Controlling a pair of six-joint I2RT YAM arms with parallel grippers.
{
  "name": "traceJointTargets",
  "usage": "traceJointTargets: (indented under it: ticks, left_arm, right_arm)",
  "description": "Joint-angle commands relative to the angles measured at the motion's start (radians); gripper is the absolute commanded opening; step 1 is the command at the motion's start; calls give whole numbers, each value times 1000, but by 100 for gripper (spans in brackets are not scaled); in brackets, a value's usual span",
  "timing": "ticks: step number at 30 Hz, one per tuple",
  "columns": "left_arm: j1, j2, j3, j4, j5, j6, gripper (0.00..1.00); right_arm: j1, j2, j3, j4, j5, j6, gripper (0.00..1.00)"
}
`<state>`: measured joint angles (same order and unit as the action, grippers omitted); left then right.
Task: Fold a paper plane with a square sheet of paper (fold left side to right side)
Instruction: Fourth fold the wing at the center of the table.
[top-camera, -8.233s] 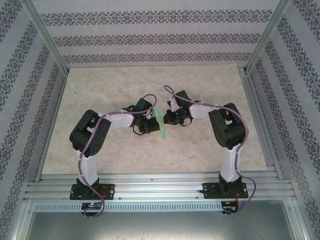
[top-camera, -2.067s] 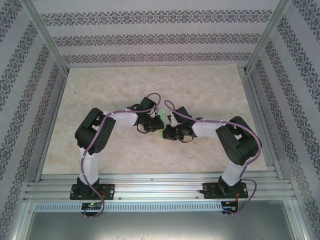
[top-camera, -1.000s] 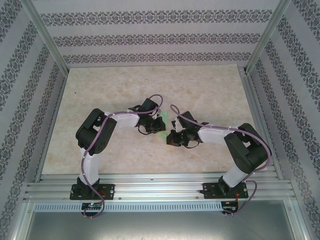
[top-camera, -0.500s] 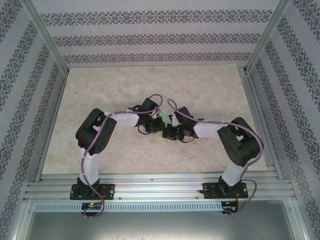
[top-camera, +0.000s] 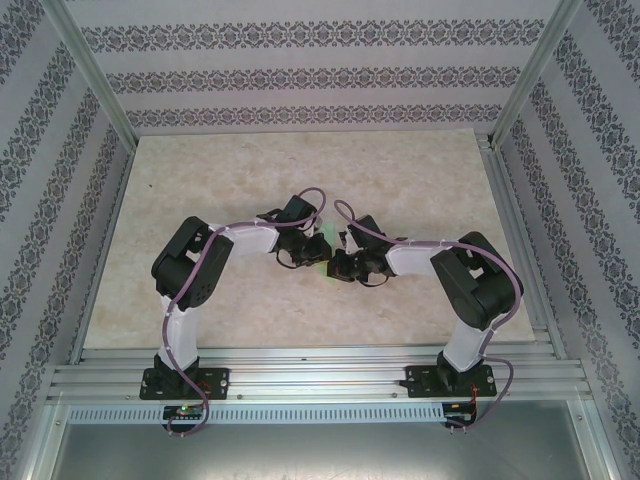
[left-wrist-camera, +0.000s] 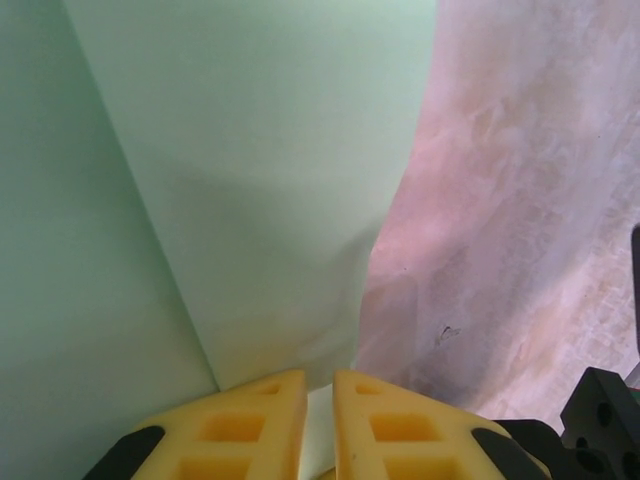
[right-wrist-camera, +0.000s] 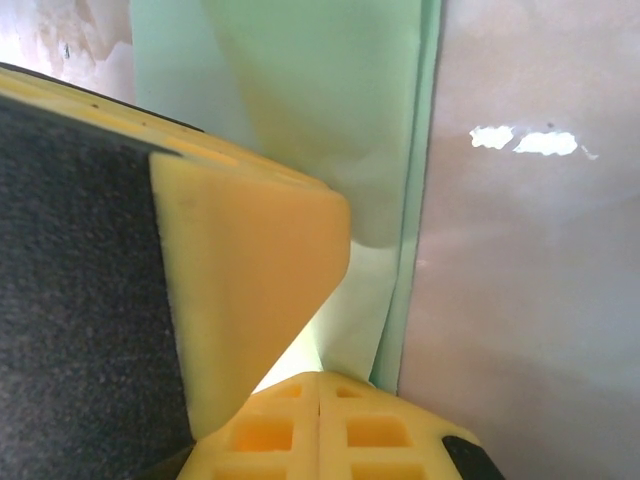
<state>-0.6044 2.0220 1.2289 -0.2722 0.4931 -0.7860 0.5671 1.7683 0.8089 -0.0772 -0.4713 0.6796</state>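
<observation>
We see the paper plane (right-wrist-camera: 330, 110) already folded narrow, lying mid-table (top-camera: 300, 170) between both claws, right claw (right-wrist-camera: 318, 425) pressed together at its edge, left claw (left-wrist-camera: 318, 420) nearly closed, pinch unclear, so probably only final creasing left.

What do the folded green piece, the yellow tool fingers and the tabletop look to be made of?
Paper plane: thin matte light green paper, judging by the sharp creases and lack of gloss.
Left tool's fingers: yellow and matte, probably moulded or printed plastic, with square recesses.
Table: beige marbled surface, perhaps laminate or a vinyl mat; bright reflections suggest a slight sheen.
</observation>
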Motion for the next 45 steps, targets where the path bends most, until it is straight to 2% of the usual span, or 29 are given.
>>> traceJointTargets:
  ticks: [1, 14, 23, 31, 35, 38, 41, 45]
  left_arm:
    - [45, 43, 30, -87, -78, 49, 20]
    - [127, 102, 134, -51, -89, 93, 23]
    - [215, 122, 160, -55, -94, 178, 25]
    - [308, 213, 361, -133, -51, 259, 28]
    - [340, 202, 405, -164, -41, 287, 28]
    - [345, 125, 358, -170, -49, 308, 28]
    - [333, 7, 228, -98, 1, 286, 27]
    - [249, -110, 80, -13, 62, 253, 26]
  right_arm:
    - [-3, 25, -72, -203, 88, -14, 0]
    - [4, 33, -73, -244, 71, -11, 0]
    - [6, 27, -80, -227, 66, -3, 0]
    - [12, 34, -73, -225, 55, -2, 0]
    - [14, 35, -68, -223, 56, -3, 0]
    - [14, 36, -63, -222, 54, -6, 0]
    - [13, 39, -57, -226, 55, -9, 0]
    - [12, 44, -50, -225, 54, -11, 0]
